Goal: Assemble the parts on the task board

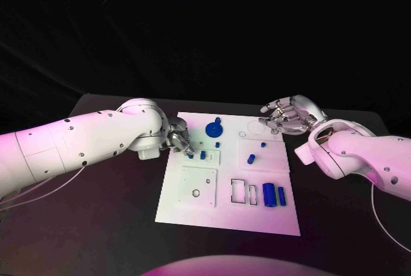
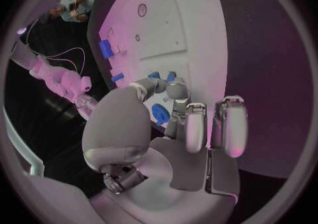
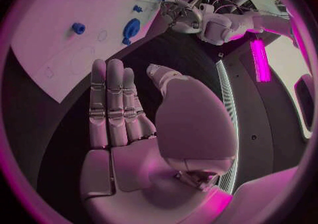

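The white task board (image 1: 193,212) lies in the middle of the table. My left hand (image 1: 177,138) hangs over its far left part. Its thumb and one curled finger (image 2: 176,89) end right at two small blue parts (image 1: 203,154) (image 2: 153,75) standing side by side; whether they pinch one I cannot tell. A blue gear (image 1: 213,130) lies just beyond them. A blue peg (image 1: 251,159), a thick blue cylinder (image 1: 269,194) (image 2: 106,49) and a thin blue bar (image 1: 282,196) lie further right. My right hand (image 1: 283,119) (image 3: 122,113) hovers at the board's far right corner, fingers straight and holding nothing.
A raised white plate (image 1: 199,185) with a round hole sits on the board's near left. Two rectangular slots (image 1: 244,192) lie beside the cylinder. Small blue studs (image 1: 261,144) dot the board's middle. Black table (image 1: 111,228) surrounds the board.
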